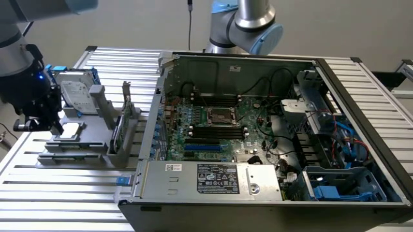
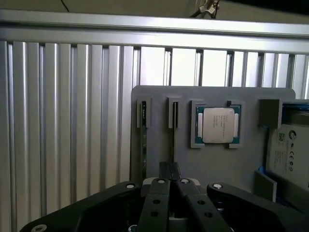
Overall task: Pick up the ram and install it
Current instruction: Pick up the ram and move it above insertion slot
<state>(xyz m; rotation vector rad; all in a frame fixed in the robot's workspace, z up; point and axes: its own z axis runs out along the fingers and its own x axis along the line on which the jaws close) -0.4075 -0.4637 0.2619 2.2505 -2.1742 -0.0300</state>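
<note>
Ram [image 1: 117, 134] [image 2: 143, 145]: green stick standing on its long edge in a slot of the gray holder [image 1: 71, 155] [image 2: 159, 96], at the holder's near end; not in the case, nothing touching it. Nearest me, the slatted metal table [image 1: 58, 203] [image 2: 58, 121] carrying everything. Then the near end of the open case: silver power supply [image 1: 210, 181] with its label up, and a blue plastic drive cage [image 1: 335, 186] at the exterior view's right corner. Beyond that the green motherboard [image 1: 255, 123] lying flat in the case, with blue slots [image 1: 203, 146] and then a row of black memory slots [image 1: 219, 131] just past them. Level with the board, on the exterior view's left, is the holder with the ram; a second slot [image 2: 173, 121] beside the ram's holds a thin dark edge, too slim to identify. Further along the holder, a processor chip [image 1: 69, 130] [image 2: 217, 124] in a framed pocket, then a silver hard drive [image 1: 74, 94] [image 2: 286, 154] propped up at the far end. Gripper [image 1: 51, 124] [image 2: 170, 169] hangs above the holder near the chip, apart from the ram, fingers clenched together with nothing between them. Farthest back, the arm [image 1: 252, 21] rises behind the case's rear wall.
</note>
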